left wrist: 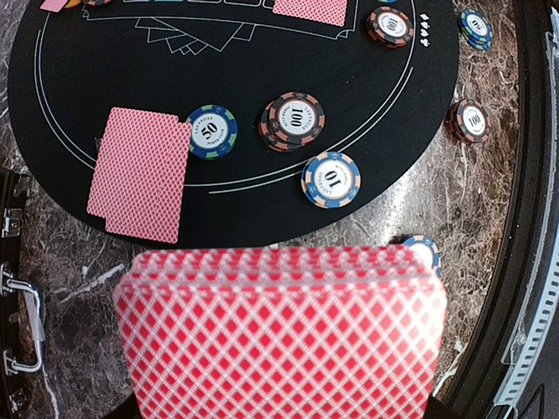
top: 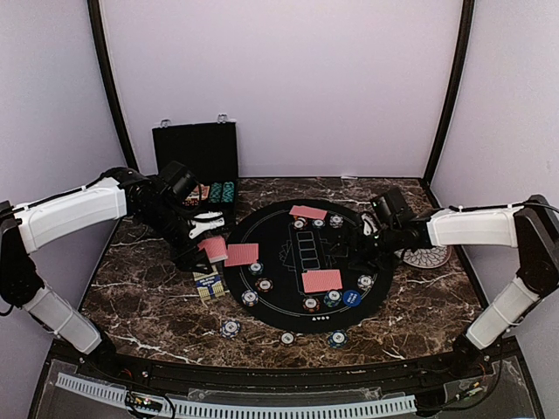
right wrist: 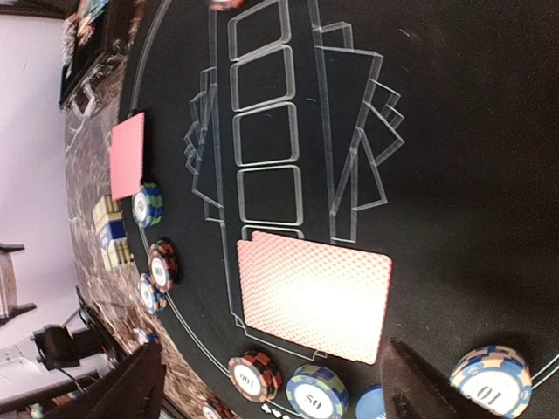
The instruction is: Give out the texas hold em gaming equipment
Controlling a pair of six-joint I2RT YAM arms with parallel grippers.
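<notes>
My left gripper is shut on a deck of red-backed cards at the left rim of the round black mat; the deck hides its fingers in the left wrist view. My right gripper stands open just above the mat, apart from a face-down card lying ahead of its fingertips. More face-down cards lie on the mat at the left and far side. Striped chips marked 100, 50 and 10 sit along the mat's near edge, with a blue disc between them.
An open black case with chips inside stands at the back left. A white patterned plate lies under the right arm. A small blue and yellow box sits left of the mat. Loose chips lie on the marble near the front.
</notes>
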